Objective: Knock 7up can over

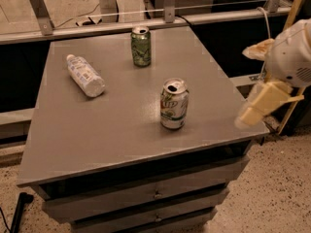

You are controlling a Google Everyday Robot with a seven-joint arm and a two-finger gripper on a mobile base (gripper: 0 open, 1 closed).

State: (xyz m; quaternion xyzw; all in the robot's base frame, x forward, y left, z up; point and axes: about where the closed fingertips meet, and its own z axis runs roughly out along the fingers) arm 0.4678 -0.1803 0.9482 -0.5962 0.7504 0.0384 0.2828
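The 7up can (174, 104) stands upright on the grey table (112, 130), right of the middle and toward the front, its silver top with the opening facing up. My gripper (252, 111) is cream-coloured and hangs from the white arm (291, 57) at the table's right front corner. It is to the right of the can, well apart from it, at about the can's height.
A darker all-green can (141, 46) stands upright at the back of the table. A clear plastic bottle with a white label (86, 75) lies on its side at the left. A railing (146, 25) runs behind the table. Drawers are below the top.
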